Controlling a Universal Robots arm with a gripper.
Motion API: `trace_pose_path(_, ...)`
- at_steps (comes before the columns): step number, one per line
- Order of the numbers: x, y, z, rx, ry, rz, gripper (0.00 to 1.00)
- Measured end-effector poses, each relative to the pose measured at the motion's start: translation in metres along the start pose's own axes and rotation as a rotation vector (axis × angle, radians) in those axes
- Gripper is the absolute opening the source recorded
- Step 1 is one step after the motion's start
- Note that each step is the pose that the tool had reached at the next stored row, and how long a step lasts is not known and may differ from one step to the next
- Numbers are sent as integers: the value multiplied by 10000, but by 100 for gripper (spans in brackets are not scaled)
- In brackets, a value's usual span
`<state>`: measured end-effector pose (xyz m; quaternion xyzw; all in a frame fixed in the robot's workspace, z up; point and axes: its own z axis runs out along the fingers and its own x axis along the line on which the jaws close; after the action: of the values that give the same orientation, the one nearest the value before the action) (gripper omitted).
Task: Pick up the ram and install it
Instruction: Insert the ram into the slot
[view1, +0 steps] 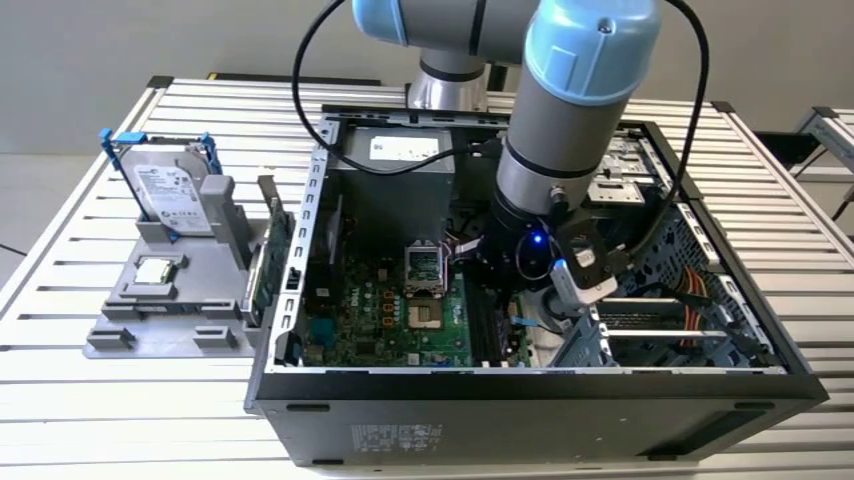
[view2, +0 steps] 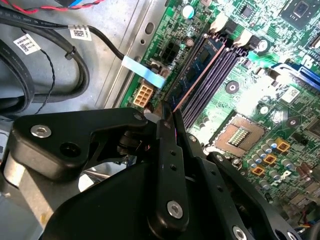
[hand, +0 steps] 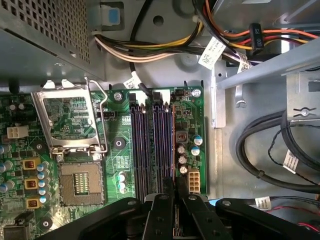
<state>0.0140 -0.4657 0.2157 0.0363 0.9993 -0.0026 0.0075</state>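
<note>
Where the exterior view looks in, the gripper (view1: 523, 305) sits low inside the computer case (view1: 534, 405). Second wrist view: nearly closed fingers (view2: 168, 135) pinch the ram (view2: 197, 67), upright in the motherboard's (view2: 250, 100) outermost slot. First wrist view: same pinch at the ram's (hand: 173, 140) end.

We see the ram (view2: 195, 72), a long, narrow dark-blue circuit board with a row of flat black chips along its face. In the second wrist view it stands upright on its long edge in the outermost of four parallel dark slots (hand: 150, 145) on the green motherboard (hand: 115, 150). In the first wrist view we see it edge-on as a thin line (hand: 173, 145), lined up with its slot. Its near end sits between the fingertips of the black gripper (hand: 174, 184). We cannot tell whether it is pressed fully home.
</note>
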Motion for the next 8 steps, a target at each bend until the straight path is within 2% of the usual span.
trace_pose_path(3,1,0,3,-58,4,-1,0)
trace_pose_path(7,1,0,14,-423,31,5,0)
trace_pose_path(8,1,-2,16,-467,34,6,0)
